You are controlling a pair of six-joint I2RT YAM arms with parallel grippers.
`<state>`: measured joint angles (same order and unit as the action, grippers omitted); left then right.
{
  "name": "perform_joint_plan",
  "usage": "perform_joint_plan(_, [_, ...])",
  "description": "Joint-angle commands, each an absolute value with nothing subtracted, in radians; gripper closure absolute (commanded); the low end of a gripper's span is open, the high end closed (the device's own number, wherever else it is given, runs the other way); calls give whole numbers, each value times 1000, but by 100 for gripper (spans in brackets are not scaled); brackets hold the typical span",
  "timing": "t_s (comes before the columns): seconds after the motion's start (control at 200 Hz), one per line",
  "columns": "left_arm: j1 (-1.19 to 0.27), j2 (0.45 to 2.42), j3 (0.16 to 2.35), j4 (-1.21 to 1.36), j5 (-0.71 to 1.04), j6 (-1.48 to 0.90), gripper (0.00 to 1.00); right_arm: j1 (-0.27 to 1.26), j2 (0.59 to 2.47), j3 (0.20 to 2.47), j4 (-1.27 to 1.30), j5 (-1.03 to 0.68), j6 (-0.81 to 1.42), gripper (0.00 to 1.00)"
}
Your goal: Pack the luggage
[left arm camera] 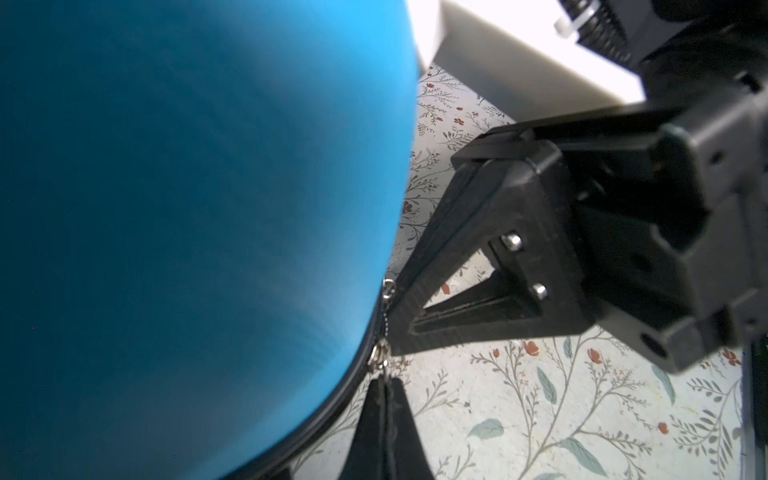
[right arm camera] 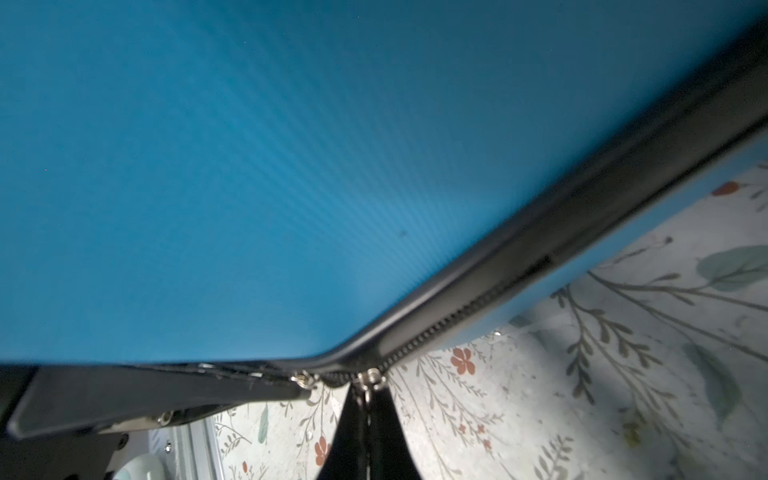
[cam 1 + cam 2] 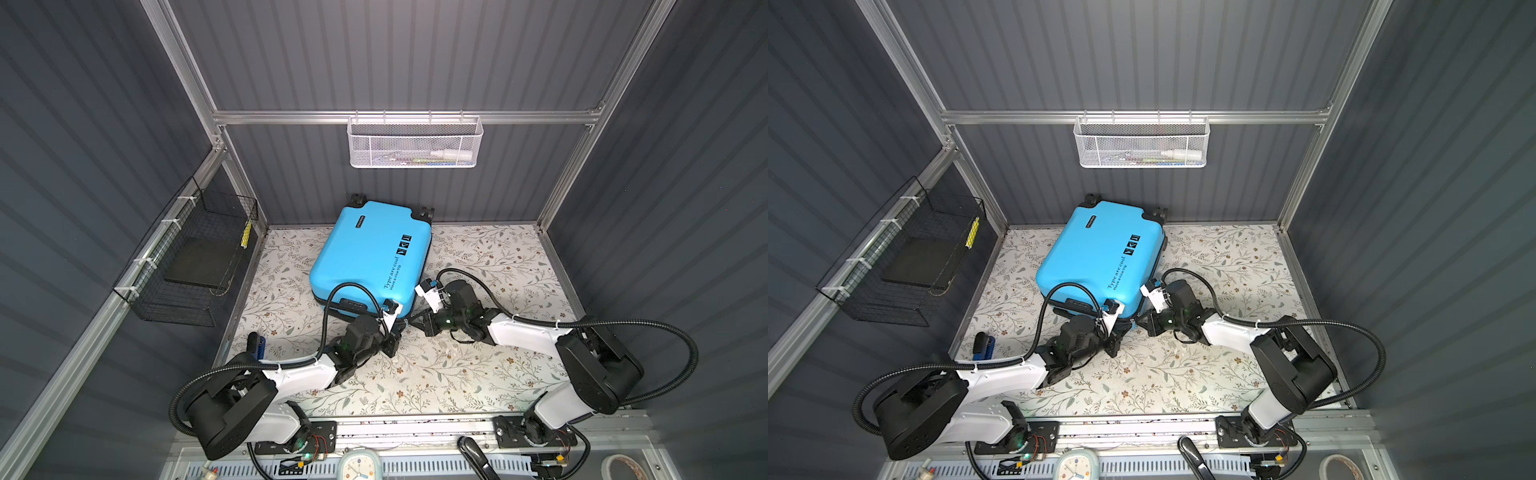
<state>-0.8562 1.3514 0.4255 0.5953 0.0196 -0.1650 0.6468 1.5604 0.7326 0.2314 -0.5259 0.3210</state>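
The luggage (image 3: 365, 253) (image 3: 1096, 253) is a bright blue hard-shell suitcase lying flat and closed on the floral mat, wheels toward the back wall. Both grippers meet at its near right corner. In the left wrist view, my left gripper (image 1: 384, 384) is shut on a silver zipper pull (image 1: 379, 358) beside the blue shell (image 1: 187, 208). In the right wrist view, my right gripper (image 2: 368, 392) is shut on a second zipper pull (image 2: 370, 377) on the black zipper band (image 2: 519, 270). In both top views the left gripper (image 3: 400, 329) and right gripper (image 3: 416, 322) nearly touch.
A white mesh basket (image 3: 415, 143) with small items hangs on the back wall. A black wire basket (image 3: 195, 257) holding a dark flat thing hangs on the left wall. A blue and black object (image 3: 255, 345) stands at the mat's left edge. A clock (image 3: 359, 465) sits at the front rail.
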Motion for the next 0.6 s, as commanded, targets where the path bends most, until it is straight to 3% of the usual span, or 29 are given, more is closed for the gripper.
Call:
perform_joint_plan(0.0, [-890,1365,467,642,112,-152,100,708,1582,730,96,-508,257,100])
perform_joint_plan(0.595, [-898,1432,558,675,163,-206,100,715,1586,708,90,-521,226,100])
